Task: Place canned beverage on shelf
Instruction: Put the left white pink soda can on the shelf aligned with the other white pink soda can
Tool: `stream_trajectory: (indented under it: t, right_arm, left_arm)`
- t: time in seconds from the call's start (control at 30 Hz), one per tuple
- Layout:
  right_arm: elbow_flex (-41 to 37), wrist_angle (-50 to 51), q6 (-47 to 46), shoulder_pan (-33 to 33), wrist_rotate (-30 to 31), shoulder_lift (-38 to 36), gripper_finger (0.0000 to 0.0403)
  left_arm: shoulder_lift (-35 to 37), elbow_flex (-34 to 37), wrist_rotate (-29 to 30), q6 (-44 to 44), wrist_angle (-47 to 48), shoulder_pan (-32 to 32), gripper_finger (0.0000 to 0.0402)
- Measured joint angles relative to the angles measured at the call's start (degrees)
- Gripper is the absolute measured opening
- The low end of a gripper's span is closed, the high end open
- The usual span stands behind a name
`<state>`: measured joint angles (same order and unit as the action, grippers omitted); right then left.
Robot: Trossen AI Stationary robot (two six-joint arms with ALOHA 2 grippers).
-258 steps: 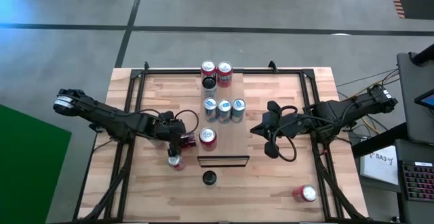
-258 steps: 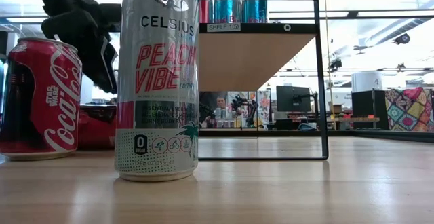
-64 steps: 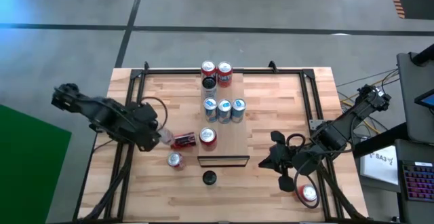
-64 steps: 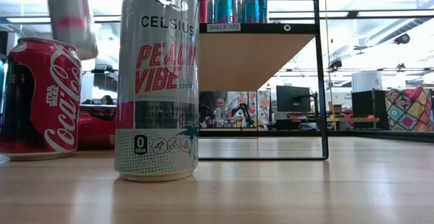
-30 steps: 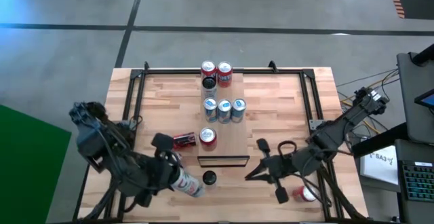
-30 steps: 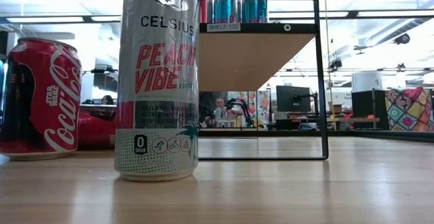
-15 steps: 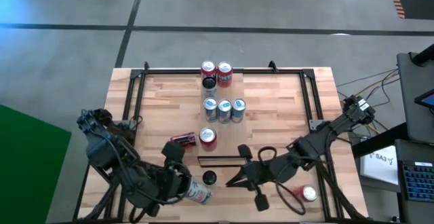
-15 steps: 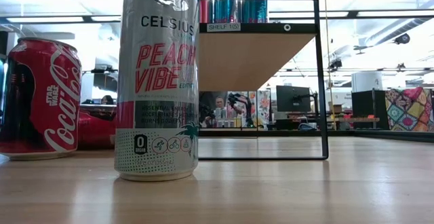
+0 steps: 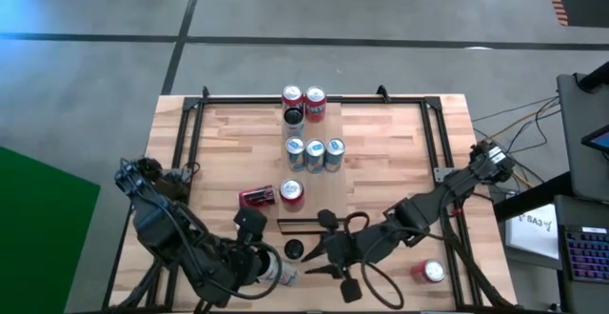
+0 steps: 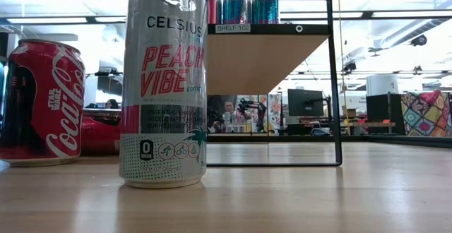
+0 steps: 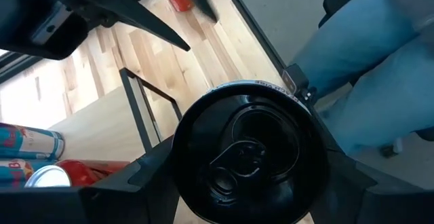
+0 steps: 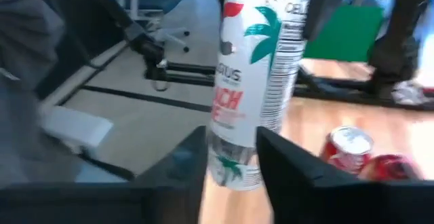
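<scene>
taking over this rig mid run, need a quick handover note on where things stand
Left hand: shut on the tall white can, held in the air over the near edge of the table.
Right hand: open, reaching across with its fingers still short of that can's lower end, not gripping it yet.
Shelf: mid-table; three blue cans already stand on it.
Done: white can picked up and offered to the right hand.
Left: probably close the right hand, release the left, stand the can on the shelf.
</scene>
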<state>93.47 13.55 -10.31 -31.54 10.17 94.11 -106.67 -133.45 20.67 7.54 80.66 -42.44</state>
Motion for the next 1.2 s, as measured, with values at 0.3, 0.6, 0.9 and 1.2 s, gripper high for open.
stream_trajectory:
  t: [0.3, 0.6, 0.9, 1.2]
  right_arm:
    - [1.72, 0.18, -2.38, 1.43, -4.16, 2.37, 0.0305]
    - [3.69, 0.0, -1.05, 3.82, -2.92, 4.83, 0.037]
    - [3.89, -0.94, -1.03, 4.68, -5.13, 5.03, 0.037]
    - [3.87, -2.3, 1.2, 5.71, -6.18, 6.85, 0.037]
  left_arm:
    - [-0.23, 0.09, 0.97, -1.09, -1.61, -0.02, 0.0232]
    - [-0.23, 0.09, 1.37, -1.11, -2.34, -0.02, 0.0232]
    - [-0.2, 0.09, 3.16, -2.58, -2.32, 0.0, 0.0232]
    - [-0.14, 0.09, 6.45, -4.15, -3.73, 0.55, 0.0232]
